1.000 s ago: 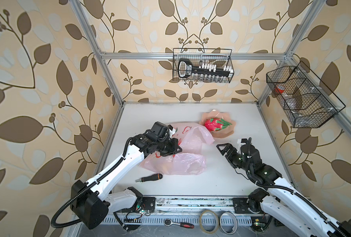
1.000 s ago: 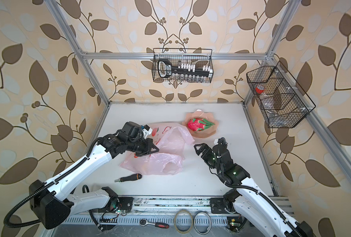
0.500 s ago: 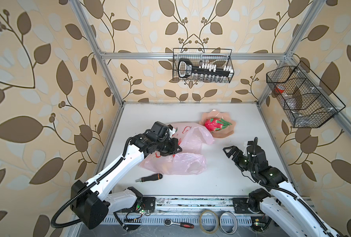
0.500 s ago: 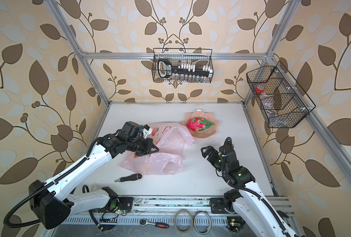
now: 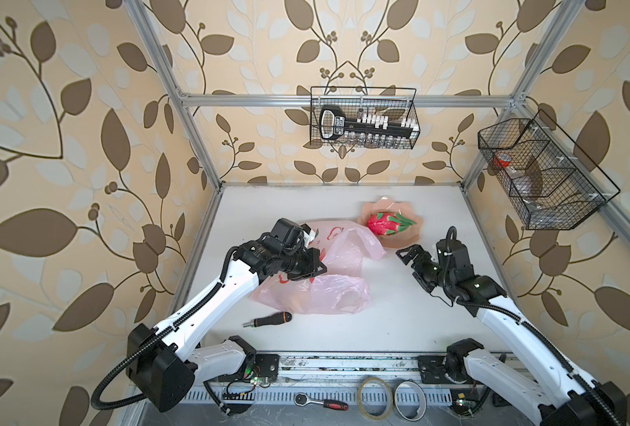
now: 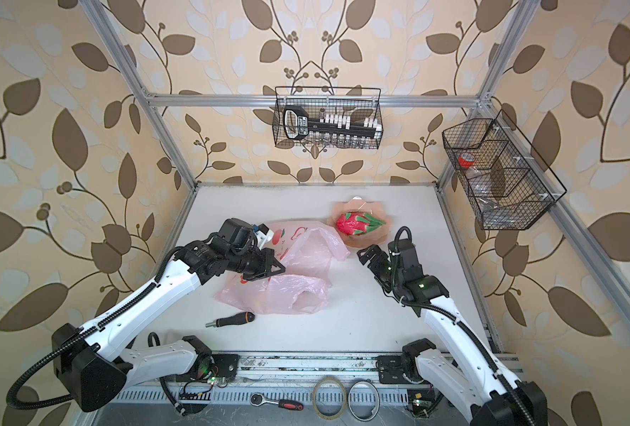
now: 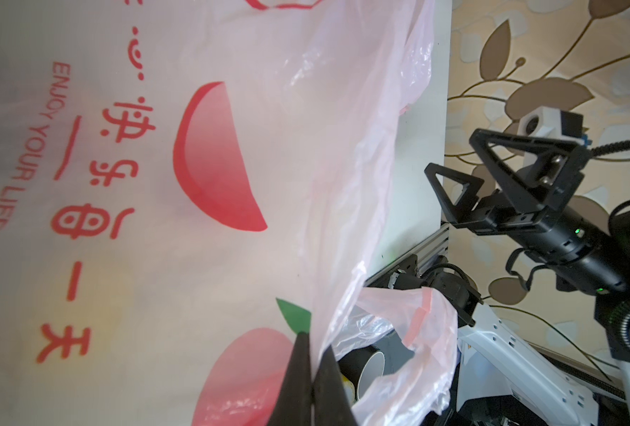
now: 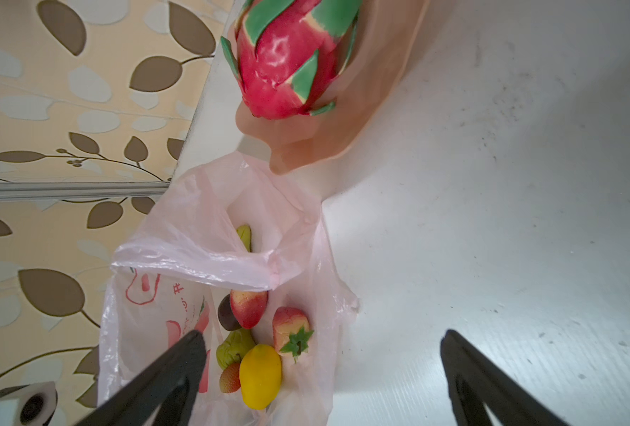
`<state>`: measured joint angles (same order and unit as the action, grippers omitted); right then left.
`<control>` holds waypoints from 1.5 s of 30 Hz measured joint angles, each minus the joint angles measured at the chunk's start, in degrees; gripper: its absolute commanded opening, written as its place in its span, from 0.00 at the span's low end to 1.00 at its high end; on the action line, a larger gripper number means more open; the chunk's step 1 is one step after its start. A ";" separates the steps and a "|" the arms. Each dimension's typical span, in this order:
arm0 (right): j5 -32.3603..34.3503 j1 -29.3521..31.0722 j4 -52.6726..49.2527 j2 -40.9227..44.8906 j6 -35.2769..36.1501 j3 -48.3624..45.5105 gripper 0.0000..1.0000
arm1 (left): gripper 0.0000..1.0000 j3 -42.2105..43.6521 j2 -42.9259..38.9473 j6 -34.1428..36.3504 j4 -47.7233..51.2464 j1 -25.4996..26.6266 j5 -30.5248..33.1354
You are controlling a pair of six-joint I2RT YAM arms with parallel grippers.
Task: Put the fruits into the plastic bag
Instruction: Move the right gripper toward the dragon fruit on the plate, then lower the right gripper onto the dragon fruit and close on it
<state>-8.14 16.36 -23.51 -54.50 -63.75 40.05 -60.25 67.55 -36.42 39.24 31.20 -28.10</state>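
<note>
Since half a second ago the right arm (image 5: 485, 291) has been carrying the right jaws toward 12 o'clock, nearer the plate (image 5: 407, 239), while the left arm (image 5: 214, 300) is staying where it was. Both arms are reaching across the white desk (image 5: 398, 332) from 6 o'clock.

The plastic bag (image 5: 328, 295) is lying crumpled left of the desk's centre, its mouth facing 3 o'clock. The left jaws are clenching a fold of its upper film; in the left wrist view the two black fingers (image 7: 298, 369) are pressing together on the plastic.

The right jaws are standing spread wide and gripping nothing, over bare desk at 3 o'clock of the bag's mouth and apart from it. At 11 o'clock of those jaws the dragon fruit (image 5: 383, 223) is resting on the plate, touching neither jaw.

Inside the bag, the right wrist view is showing a lemon (image 8: 260, 376), a pear (image 8: 234, 348), a plum (image 8: 227, 313) and a strawberry (image 8: 291, 328). At 6 o'clock of the bag a screwdriver (image 5: 269, 319) is lying on the desk.
</note>
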 measured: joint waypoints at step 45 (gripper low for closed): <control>-2.14 -5.09 5.68 -55.93 -18.71 38.45 1.00 | 0.00 0.07 -2.58 1.73 0.17 0.00 0.11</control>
<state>-10.28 11.27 -17.82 -110.43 -82.46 78.50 -60.18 64.97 -34.70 39.42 31.20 -27.99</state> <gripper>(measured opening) 0.998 0.055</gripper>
